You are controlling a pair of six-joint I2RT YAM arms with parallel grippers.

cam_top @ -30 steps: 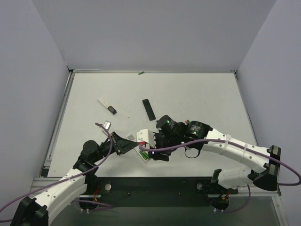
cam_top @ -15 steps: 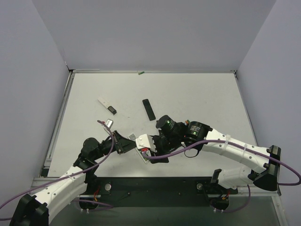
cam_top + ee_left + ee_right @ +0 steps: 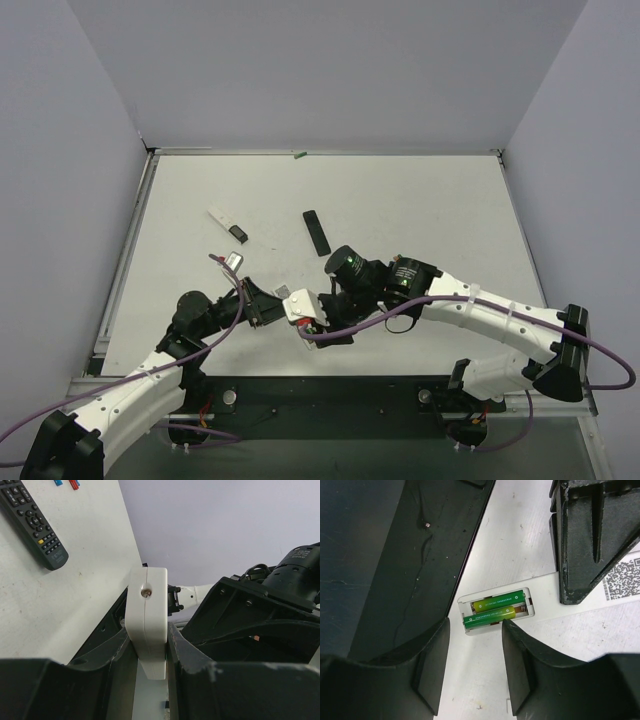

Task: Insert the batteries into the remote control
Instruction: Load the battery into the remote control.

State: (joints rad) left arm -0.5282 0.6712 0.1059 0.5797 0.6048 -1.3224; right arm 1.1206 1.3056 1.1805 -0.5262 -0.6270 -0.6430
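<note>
The white remote control [image 3: 555,587] lies back up with its battery bay open, and two green batteries [image 3: 495,611] sit side by side in the bay. My right gripper [image 3: 472,665] is open and empty, hovering just above the bay end, one finger on each side. My left gripper [image 3: 150,650] is shut on the remote [image 3: 147,615], edge-on between the jaws. In the top view the left gripper [image 3: 270,305] holds the remote [image 3: 299,303] near the table's front edge, with the right gripper [image 3: 320,325] over its near end.
A black remote [image 3: 317,231] lies mid-table and also shows in the left wrist view [image 3: 32,522], with a blue [image 3: 58,482] and a red cell [image 3: 74,484] beyond it. A white strip with a dark end [image 3: 228,224] lies at the left, a small grey piece [image 3: 229,264] near it, and a green cell [image 3: 299,155] at the far edge.
The right arm has shifted slightly left and toward the front over the remote. The left gripper has kept hold of the remote and nudged it a little.
</note>
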